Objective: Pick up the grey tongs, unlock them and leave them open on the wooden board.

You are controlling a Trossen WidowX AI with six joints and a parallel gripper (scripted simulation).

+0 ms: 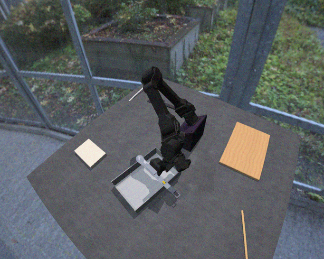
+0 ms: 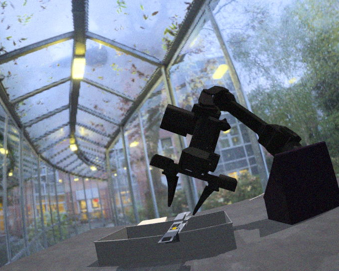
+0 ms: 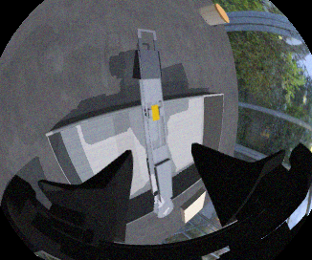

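Left of the roasting tin (image 1: 120, 182) a pale square tile (image 1: 90, 152) lies on the worktop (image 1: 201, 211); across the tin's right half rest the grey tongs (image 1: 153, 173), shut, spoon-like tips on the far rim, hinge end with its yellow lock mark (image 1: 163, 182) overhanging the near rim. They look stiff, light, smooth metal, likely slippery, so the flat arms mid-length, just tip-side of the yellow mark, seem the best hold. The tool (image 2: 185, 206) hangs just above the tongs, half spread and holding nothing, fingers straddling them; the wooden board (image 1: 245, 150) lies well right of the tin.
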